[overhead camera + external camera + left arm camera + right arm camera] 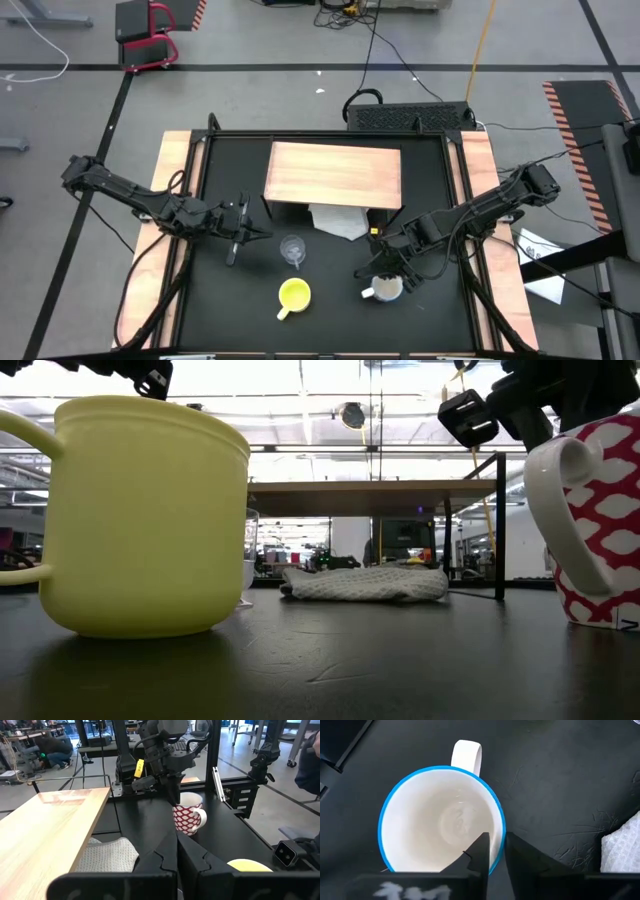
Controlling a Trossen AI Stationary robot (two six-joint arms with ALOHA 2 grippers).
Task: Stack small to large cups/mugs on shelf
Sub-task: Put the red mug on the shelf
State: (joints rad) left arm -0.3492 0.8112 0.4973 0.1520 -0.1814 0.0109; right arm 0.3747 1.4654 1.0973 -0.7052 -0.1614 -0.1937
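The white mug (441, 820) with red pattern and blue rim stands on the black table (330, 320), right of the yellow mug (294, 294) — the right gripper (492, 851) pinches its rim, one finger inside. The left gripper (176, 854), closed empty, hovers near the glass cup (292, 248), before the shelf (335, 175).

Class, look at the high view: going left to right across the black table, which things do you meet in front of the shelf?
Left gripper → clear glass cup → yellow mug → white cloth → white mug.
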